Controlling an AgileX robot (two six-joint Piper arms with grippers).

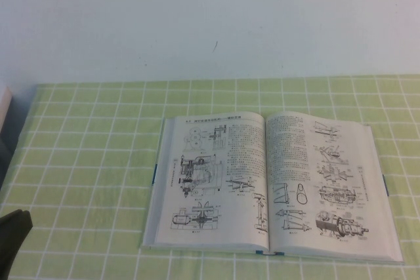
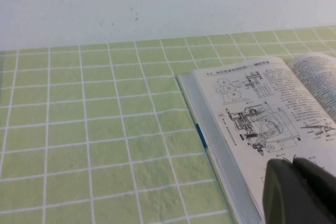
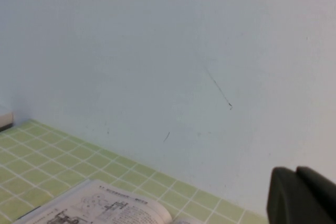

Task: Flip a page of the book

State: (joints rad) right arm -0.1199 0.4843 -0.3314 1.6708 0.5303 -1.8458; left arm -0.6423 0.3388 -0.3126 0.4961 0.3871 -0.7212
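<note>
1. Task status: judged not begun. The book (image 1: 269, 185) lies open and flat on the green checked tablecloth (image 1: 85, 162). Every leaf rests down; no page (image 1: 325, 178) is lifted or curled, and nothing touches the paper.

2. Left gripper (image 2: 299, 190): only a dark part of it shows at the wrist view's edge. It is raised, with the book's left-hand page ahead of it, past its tip. Its fingers are closed. In the high view a dark piece of the left arm (image 1: 13, 234) sits well apart from the book, toward the robot.

3. Right gripper (image 3: 302, 195): it is held high and aimed at the white wall (image 3: 157, 51), the book low and ahead of it. Its fingers are closed.

4. Remaining: approach, catch a page edge, carry it across the spine.
</note>
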